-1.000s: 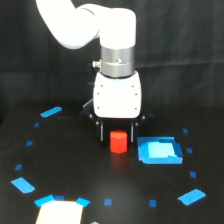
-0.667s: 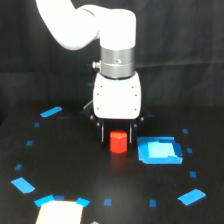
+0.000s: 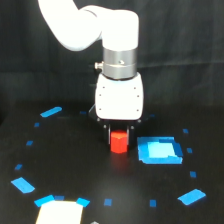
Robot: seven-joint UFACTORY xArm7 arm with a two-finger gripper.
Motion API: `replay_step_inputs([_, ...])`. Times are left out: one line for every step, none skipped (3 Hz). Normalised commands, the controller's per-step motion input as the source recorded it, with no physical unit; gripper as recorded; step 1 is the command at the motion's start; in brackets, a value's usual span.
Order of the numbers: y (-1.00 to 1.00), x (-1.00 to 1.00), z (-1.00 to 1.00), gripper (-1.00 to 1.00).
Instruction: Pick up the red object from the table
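End effector [image 3: 119, 134] with fingers closed in on the sides of the red object [image 3: 119, 142] on the table [image 3: 75, 165]; we judge it light, rigid, best pinched across opposite flat faces.

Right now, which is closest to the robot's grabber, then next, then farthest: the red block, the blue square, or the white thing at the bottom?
1. The red object: right between the fingers of the gripper.
2. The blue square: beside it, toward the exterior view's right.
3. The white thing: bottom edge, toward the exterior view's left.
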Motion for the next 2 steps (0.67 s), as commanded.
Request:
replay_step_inputs([-0.26,-0.96,0.37,-1.0])
replay_step_inputs([-0.23,-1.0,1.0,-1.0])
